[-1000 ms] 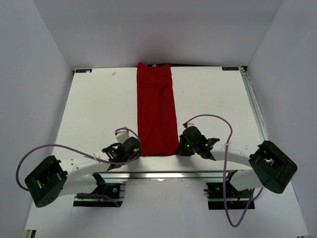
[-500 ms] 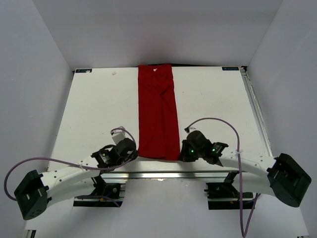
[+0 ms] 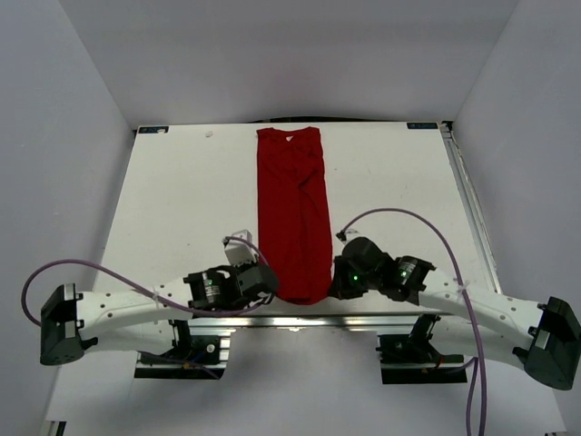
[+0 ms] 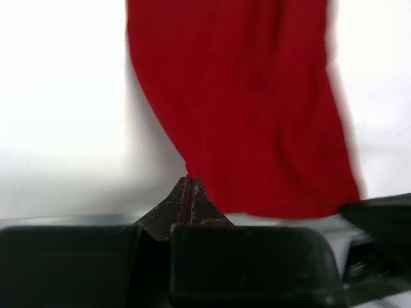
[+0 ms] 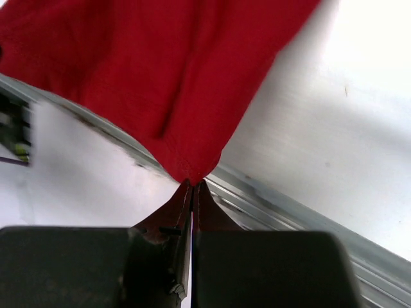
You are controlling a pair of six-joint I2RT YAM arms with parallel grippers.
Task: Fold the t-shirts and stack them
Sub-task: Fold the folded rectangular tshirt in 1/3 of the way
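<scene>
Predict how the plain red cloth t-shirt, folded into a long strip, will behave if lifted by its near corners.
Probably floppy: the red cloth t-shirt bunches into drapes where the left gripper and right gripper pinch its corners. Likely light, since thin fingertip pinches hold it. It would probably sag between them, as its near hem curves.

table [image 3: 182, 200]: white | walls [image 3: 272, 54]: grey | metal rail [image 3: 300, 320]: table's near edge

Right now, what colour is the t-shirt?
Plain bright red t-shirt; top external view shows it best.
</scene>
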